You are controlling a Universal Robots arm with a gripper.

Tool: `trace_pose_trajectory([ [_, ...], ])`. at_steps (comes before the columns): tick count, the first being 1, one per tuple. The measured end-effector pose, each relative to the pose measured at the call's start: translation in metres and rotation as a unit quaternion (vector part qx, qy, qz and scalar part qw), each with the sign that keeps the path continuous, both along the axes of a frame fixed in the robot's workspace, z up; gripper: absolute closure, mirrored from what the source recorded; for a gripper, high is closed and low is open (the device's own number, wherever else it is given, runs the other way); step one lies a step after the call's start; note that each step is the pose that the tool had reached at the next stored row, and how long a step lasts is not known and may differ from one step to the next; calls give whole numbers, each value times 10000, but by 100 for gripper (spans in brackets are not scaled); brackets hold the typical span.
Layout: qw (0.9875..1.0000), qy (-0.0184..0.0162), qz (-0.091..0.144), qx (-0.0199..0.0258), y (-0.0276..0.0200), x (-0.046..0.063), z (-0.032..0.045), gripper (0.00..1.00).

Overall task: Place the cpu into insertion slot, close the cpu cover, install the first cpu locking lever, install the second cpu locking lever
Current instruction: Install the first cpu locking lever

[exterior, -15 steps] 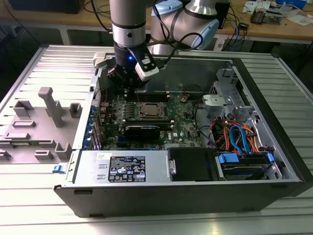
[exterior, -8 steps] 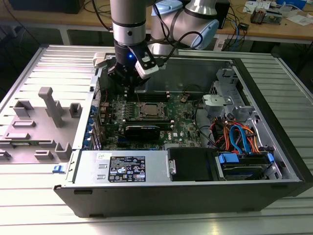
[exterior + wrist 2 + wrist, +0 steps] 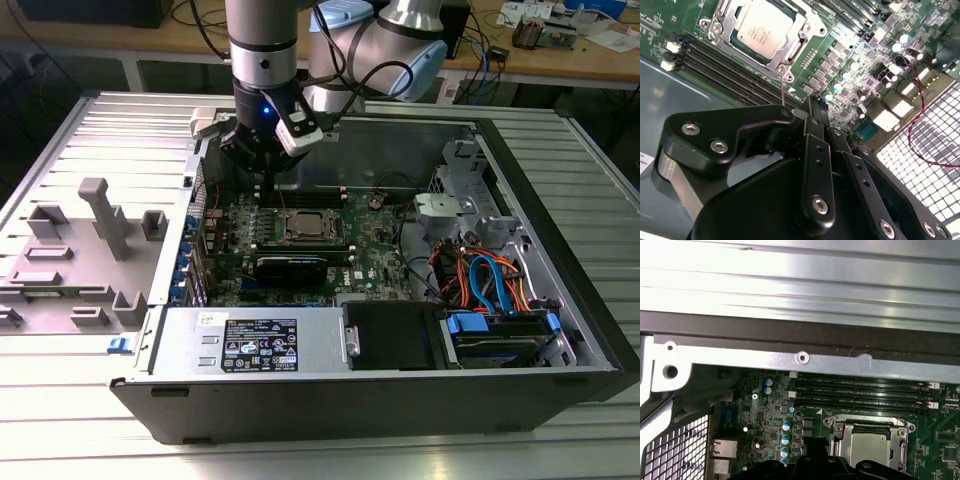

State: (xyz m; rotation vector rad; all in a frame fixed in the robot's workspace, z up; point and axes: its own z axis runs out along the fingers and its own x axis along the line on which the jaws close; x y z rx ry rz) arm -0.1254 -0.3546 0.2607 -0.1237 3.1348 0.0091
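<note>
The cpu [image 3: 764, 26] lies with its silvery top up in the insertion slot [image 3: 304, 228] on the green board. The cpu cover [image 3: 799, 47] is folded down as a metal frame around it; the cpu [image 3: 870, 449] shows framed the same way in the first wrist view. A thin metal locking lever [image 3: 782, 90] sticks out from the socket's corner toward my gripper [image 3: 810, 106]. The black fingers [image 3: 812, 130] are pressed together, and the lever's end passes just beside them. My gripper [image 3: 262, 165] hangs above the board, behind the socket in the exterior view.
Long black memory slots [image 3: 860, 390] run beside the socket. A black card [image 3: 290, 268], a power supply [image 3: 255, 345] and a drive bay with coloured cables [image 3: 490, 290] stand inside the case. The case wall [image 3: 800, 357] is close. A grey fixture [image 3: 90, 240] sits at the exterior view's left.
</note>
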Motion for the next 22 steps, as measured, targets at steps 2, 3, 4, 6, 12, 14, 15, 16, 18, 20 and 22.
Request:
trace_pose_trajectory([
  [2,10000,0,1,0,21,1,-1,89],
  [3,10000,0,1,0,32,0,-1,89],
  [4,10000,0,0,0,48,0,-1,89],
  [6,10000,0,1,0,68,0,-2,89],
  [12,10000,0,0,-2,89,75,-5,89],
  [14,10000,0,0,-5,89,118,-6,89],
  [15,10000,0,0,-6,90,134,-7,89],
  [16,10000,-1,0,-6,90,150,-7,89],
  [18,10000,-1,1,-7,90,196,-9,89],
  [20,10000,-1,0,-6,90,223,-11,89],
  [22,10000,-1,1,-7,90,242,-14,89],
])
